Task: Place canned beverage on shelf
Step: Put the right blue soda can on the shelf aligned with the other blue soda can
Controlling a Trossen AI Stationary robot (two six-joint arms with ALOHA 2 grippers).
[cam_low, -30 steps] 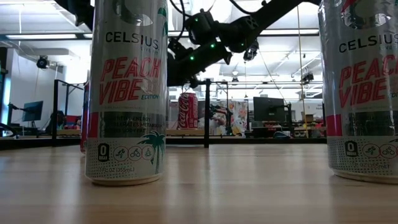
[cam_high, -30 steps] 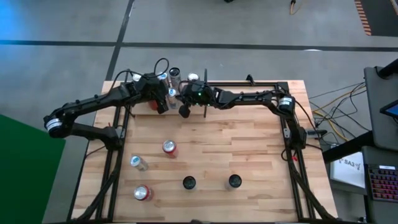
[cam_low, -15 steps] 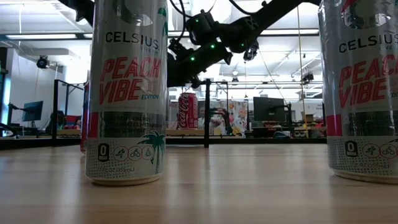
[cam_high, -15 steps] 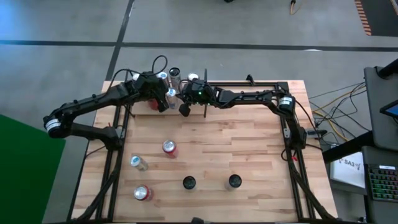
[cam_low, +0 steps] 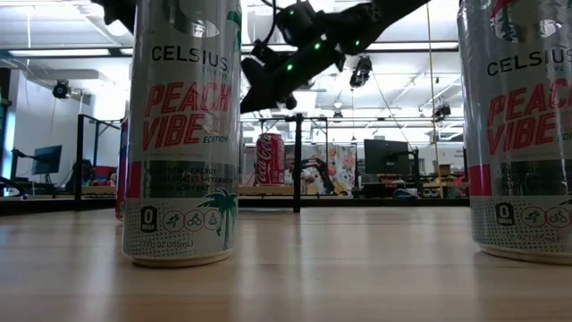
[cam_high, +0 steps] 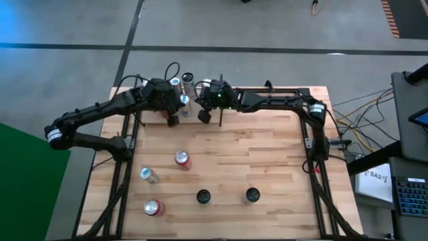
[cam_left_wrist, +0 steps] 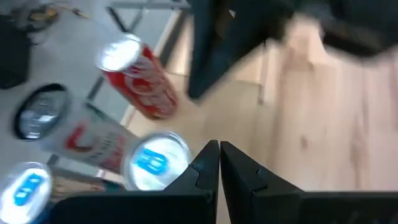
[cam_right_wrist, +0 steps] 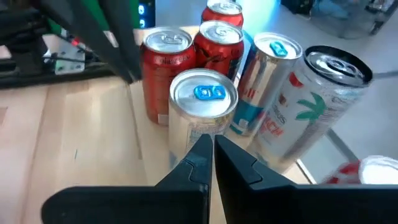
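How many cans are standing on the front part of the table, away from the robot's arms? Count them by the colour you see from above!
Red cans: 2
Silver can: 1
Black-topped cans: 2
Total: 5

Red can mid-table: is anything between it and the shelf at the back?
Bare wood lies between the red can and the shelf, but the left end effector and right end effector, both shut, hang at its front beside the cans standing there.

Shelf [cam_high: 281, 90] cans behind arms
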